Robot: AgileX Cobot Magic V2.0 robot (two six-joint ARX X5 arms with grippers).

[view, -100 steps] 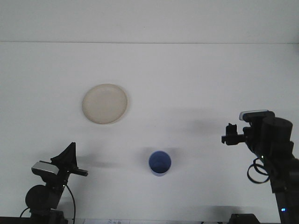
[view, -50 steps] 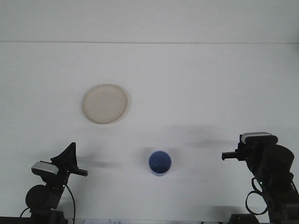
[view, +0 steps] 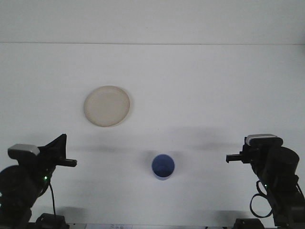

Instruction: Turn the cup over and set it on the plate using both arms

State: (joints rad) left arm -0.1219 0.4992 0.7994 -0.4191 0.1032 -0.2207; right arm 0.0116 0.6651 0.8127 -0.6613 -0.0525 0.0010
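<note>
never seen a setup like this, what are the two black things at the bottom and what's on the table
This is one picture, taken from a camera that looks forward over a white table the way the robot faces. The two black shapes at the bottom corners are the robot's arms: the left hand and the right hand. Both hover near the table's front, holding nothing. Whether their fingers are open is too small to tell. On the table lie a cream plate toward the back left and a blue cup, standing apart from it with its opening up.
</note>
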